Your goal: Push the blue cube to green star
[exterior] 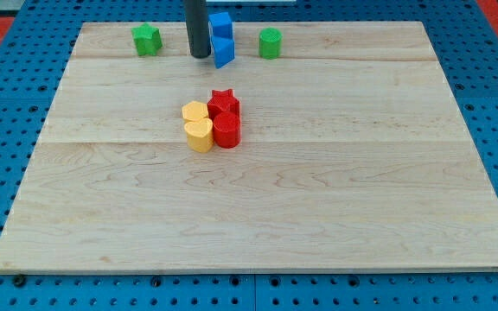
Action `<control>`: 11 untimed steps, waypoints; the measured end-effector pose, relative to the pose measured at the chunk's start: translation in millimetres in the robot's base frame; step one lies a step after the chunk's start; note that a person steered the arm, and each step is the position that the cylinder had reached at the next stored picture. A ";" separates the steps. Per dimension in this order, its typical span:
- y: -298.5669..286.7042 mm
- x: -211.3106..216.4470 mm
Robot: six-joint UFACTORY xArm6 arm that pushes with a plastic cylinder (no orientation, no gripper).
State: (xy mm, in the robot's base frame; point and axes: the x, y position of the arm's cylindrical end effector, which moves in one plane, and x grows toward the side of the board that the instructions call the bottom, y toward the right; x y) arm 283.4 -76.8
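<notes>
The tip (201, 55) is sitting left of the blue cube (220, 23), holding nothing; green star (146, 39) waiting far left, unreached

The rod (199, 26) is cut off by the view's top edge, so the arm above it is unseen. Just right of the rod, two blue blocks (222, 39) stand touching; the rear one is a cube, partly hidden behind the nearer blue block (224, 53).

blue cube (224, 52) | view's top, centre; green star (146, 39) | top left
</notes>
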 end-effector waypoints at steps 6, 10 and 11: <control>160.3 -91.4; -5.8 -91.6; -41.5 -90.2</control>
